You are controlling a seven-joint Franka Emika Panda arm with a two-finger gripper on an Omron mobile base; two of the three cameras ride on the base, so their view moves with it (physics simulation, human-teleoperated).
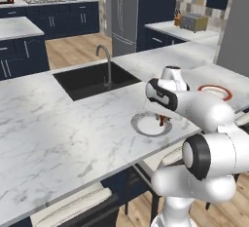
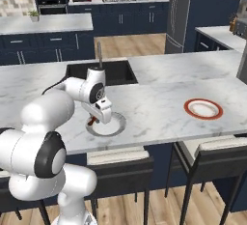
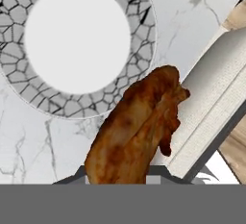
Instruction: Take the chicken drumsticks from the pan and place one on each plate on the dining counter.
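Chicken drumstick (image 3: 137,127): one, orange-brown, club-shaped, clamped in my gripper (image 3: 126,172). Jaws are drawn in tight on its thick end; the rest juts away from my hand. In the hand view it lies across the edge of the grey-rimmed plate, partly over bare marble. In the left base view a small red-brown piece of it (image 1: 162,120) shows under my hand, above the plate's right side.

Grey-rimmed plate (image 1: 141,128): round, white centre, crackle-patterned grey rim, nothing lying on it. Sits on the dining counter (image 1: 58,133) near its front edge, below my gripper.

Red-orange-rimmed plate (image 2: 203,108): white centre, bare, on the same counter, well apart to the right.

Sink (image 2: 111,72): black, inset in the counter beyond the grey-rimmed plate, with faucet (image 1: 105,63) at its edge.

Stools (image 2: 214,147): pale-cushioned, dark-framed, tucked under the counter's front.
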